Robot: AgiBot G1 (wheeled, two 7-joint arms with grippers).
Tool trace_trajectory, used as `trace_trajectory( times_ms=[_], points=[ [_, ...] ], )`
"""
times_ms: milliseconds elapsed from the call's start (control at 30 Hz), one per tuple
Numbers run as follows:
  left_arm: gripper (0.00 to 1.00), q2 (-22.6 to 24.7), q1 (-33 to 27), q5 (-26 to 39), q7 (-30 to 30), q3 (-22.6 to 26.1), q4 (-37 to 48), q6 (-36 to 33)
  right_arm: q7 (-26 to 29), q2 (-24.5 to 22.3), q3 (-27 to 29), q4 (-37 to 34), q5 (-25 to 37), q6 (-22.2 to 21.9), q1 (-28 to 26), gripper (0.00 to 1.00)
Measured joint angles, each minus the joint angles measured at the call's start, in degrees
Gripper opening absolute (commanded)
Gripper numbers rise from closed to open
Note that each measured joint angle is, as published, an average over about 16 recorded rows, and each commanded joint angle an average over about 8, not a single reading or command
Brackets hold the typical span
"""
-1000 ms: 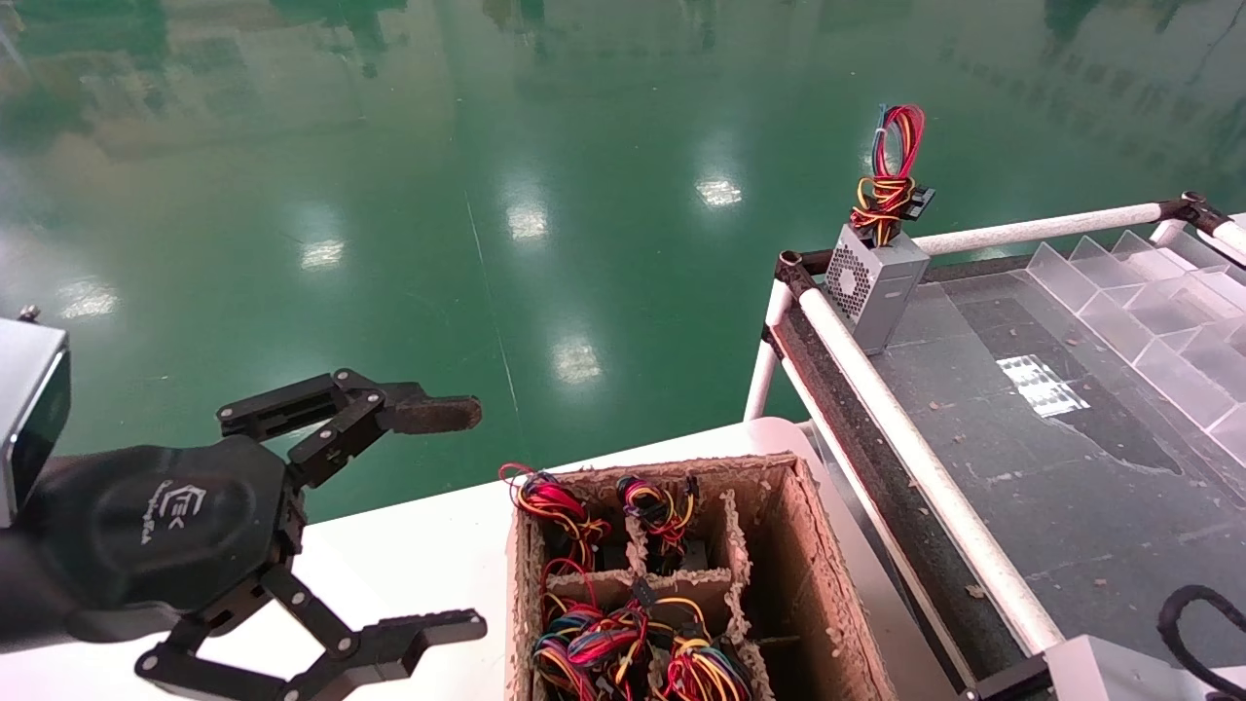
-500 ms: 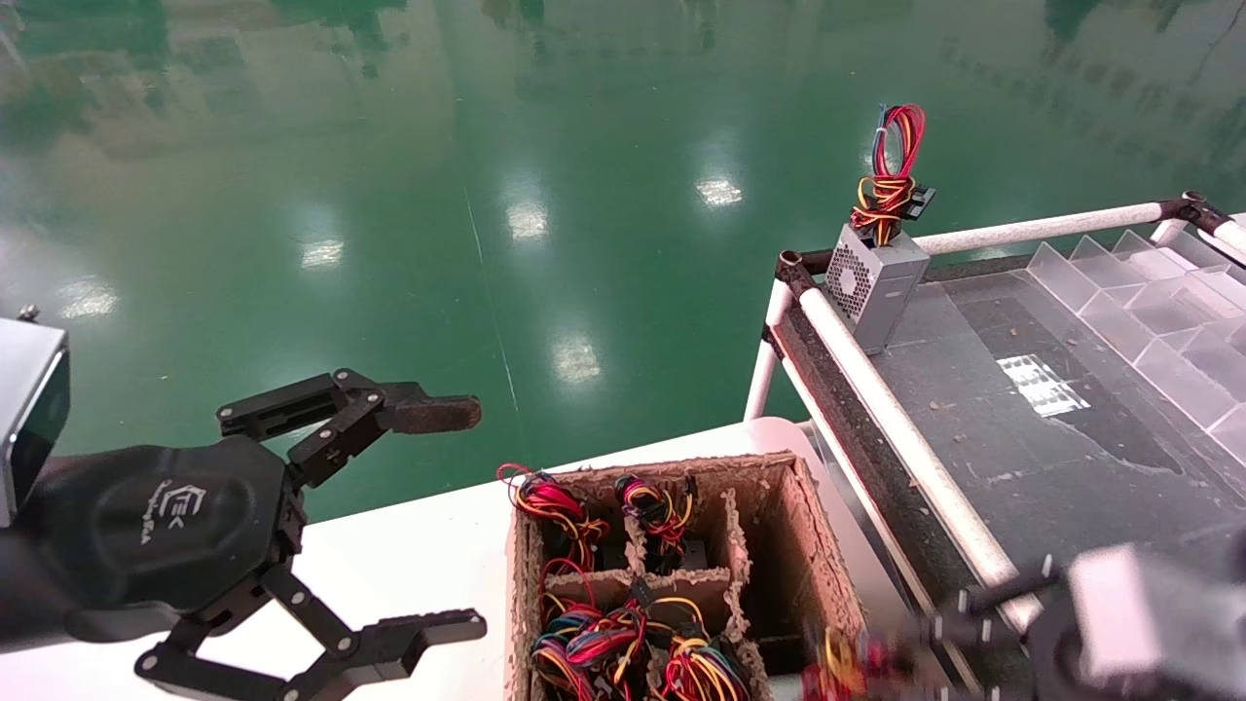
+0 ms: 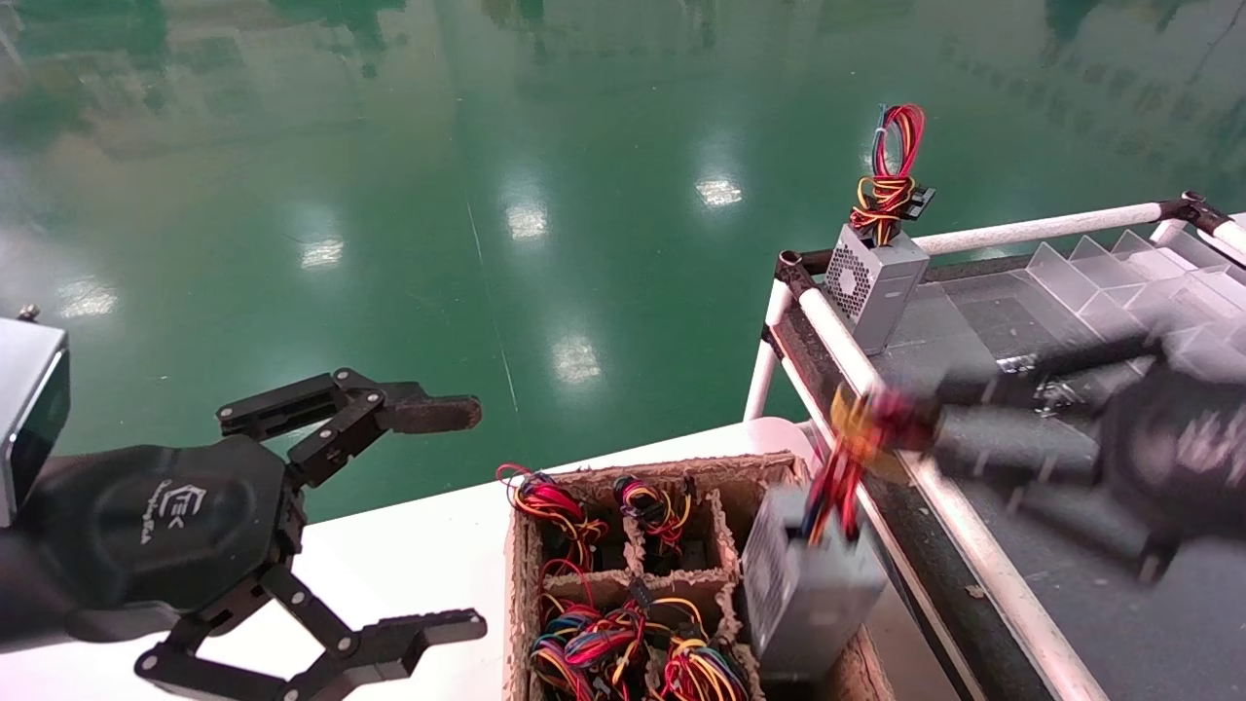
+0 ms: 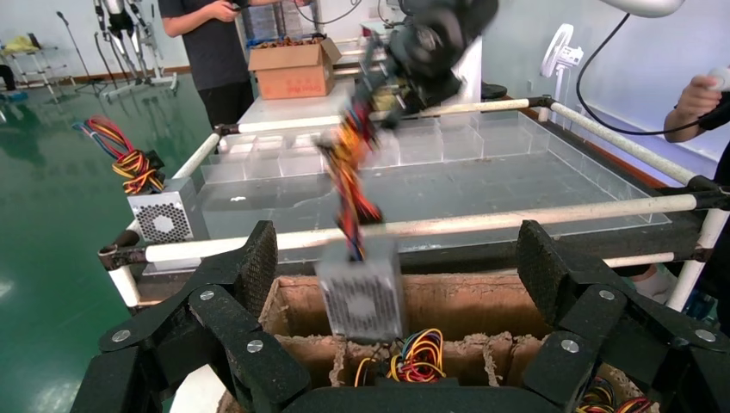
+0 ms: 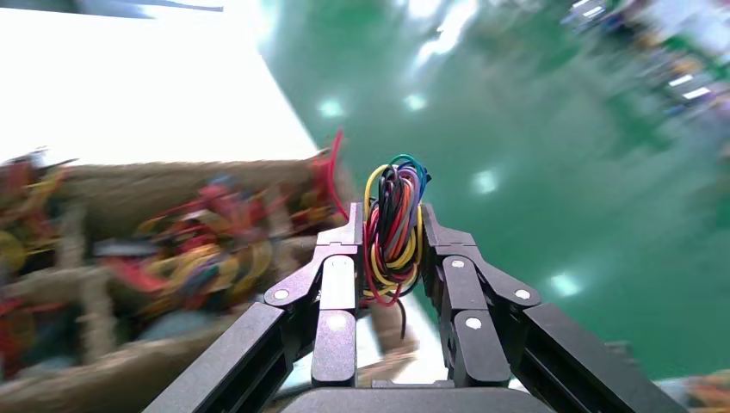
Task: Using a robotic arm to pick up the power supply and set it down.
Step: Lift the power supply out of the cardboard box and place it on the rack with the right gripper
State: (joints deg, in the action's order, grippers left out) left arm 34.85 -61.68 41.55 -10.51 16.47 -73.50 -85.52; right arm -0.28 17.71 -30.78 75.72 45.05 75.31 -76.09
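The power supply (image 3: 808, 584) is a small grey metal box hanging tilted over the right-hand compartment of the cardboard box (image 3: 531, 584). It hangs by its bundle of red, yellow and black wires (image 3: 845, 443). My right gripper (image 3: 876, 424) reaches in from the right and is shut on that bundle (image 5: 392, 228), above the box. The left wrist view shows the power supply (image 4: 360, 297) dangling below the right gripper (image 4: 355, 138). My left gripper (image 3: 462, 521) stays open at the left over the white table, holding nothing.
Other wired units (image 3: 623, 633) fill the cardboard box's other compartments. A second grey box with a honeycomb vent (image 3: 876, 282) stands at the corner of the dark railed bench (image 3: 1071, 467). Clear dividers (image 3: 1119, 292) sit at its far right. People (image 4: 211, 43) stand beyond.
My right arm swung in from the lower right, up and over the bench rail. The power supply, earlier out of sight, now hangs from its wires above the box. The left arm stayed still.
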Motion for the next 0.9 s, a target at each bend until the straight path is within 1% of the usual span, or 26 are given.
trace_trajectory(
  times_ms=[233,467,700,900],
  points=[
    [1.00,0.0,0.0,0.0,0.0,0.0,0.0,0.0,-0.1,-1.3,2.5,-2.9,0.2,-0.9,-4.2,0.00],
    [1.00,0.0,0.0,0.0,0.0,0.1,0.0,0.0,-0.6,-2.2,3.8,-7.9,2.5,0.1,-8.7,0.00],
    [1.00,0.0,0.0,-0.1,0.0,0.1,0.0,0.0,-2.3,-2.4,4.0,-15.8,7.6,2.1,-13.6,0.00],
    [1.00,0.0,0.0,-0.1,0.1,0.1,0.0,0.0,-4.6,-1.1,3.1,-24.6,13.0,4.3,-17.8,0.00]
  ],
)
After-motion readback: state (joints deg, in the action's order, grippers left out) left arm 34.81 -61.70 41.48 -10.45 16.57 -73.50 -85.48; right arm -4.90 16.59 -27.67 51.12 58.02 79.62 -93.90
